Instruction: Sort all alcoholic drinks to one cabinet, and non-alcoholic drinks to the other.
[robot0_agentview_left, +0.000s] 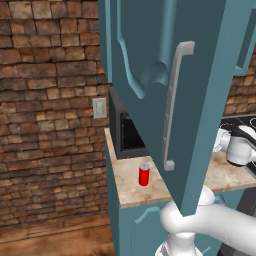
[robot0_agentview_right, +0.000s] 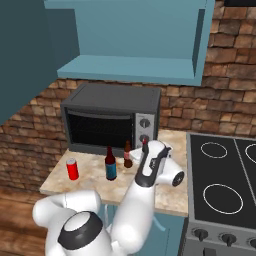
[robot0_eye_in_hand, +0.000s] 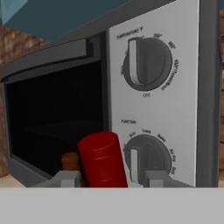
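3 drinks stand left of the gripper (robot0_eye_in_hand: 112, 178) on the marble counter (robot0_agentview_right: 54, 184). Farthest left, near the counter's open front edge with bare stone around it, is the plain red can (robot0_agentview_right: 72, 169) with a silver top. Closer in is a dark bottle (robot0_agentview_right: 110, 165), then a smaller brown bottle (robot0_agentview_right: 128, 155) just beside the hand. Between the fingertips (robot0_eye_in_hand: 65, 178) sits the red cap (robot0_eye_in_hand: 103, 159) of a 4th bottle, its body hidden; whether the jaws pinch it I cannot tell. Directly ahead, the toaster oven (robot0_agentview_right: 110, 120) blocks forward travel, its 2 dials (robot0_eye_in_hand: 146, 65) close. To the right lies the stove (robot0_agentview_right: 220, 170). Overhead hangs an open teal cabinet (robot0_agentview_right: 130, 65).
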